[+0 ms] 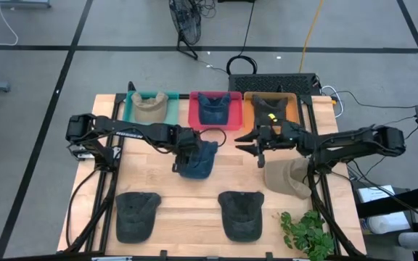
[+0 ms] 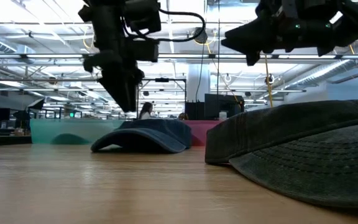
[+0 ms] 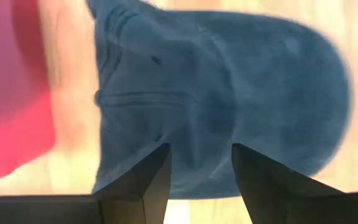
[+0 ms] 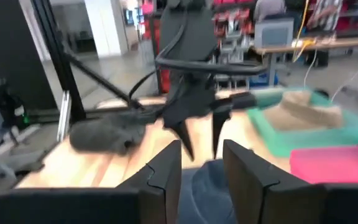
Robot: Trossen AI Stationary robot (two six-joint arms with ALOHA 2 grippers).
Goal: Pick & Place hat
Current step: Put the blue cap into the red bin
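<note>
A blue hat [image 1: 200, 163] [image 2: 145, 137] [image 3: 229, 81] lies crown up on the wooden table [image 1: 173, 190], just in front of the pink tray [image 1: 194, 116]. My left gripper [image 1: 183, 152] [image 3: 199, 149] hangs just above the hat's crown, pointing down, its fingers open and clear of the cloth in the low view. My right gripper [image 1: 242, 143] [image 4: 201, 149] hovers level to the right of the hat, facing it, open with nothing between its fingers.
Along the far edge stand a teal tray with a beige hat [image 1: 151, 109], the pink tray with another blue hat [image 1: 210, 109], and an orange tray [image 1: 271, 109]. A beige hat [image 1: 289, 177], two dark grey hats [image 1: 136, 215] [image 1: 242, 215] and a green plant [image 1: 307, 232] lie nearer.
</note>
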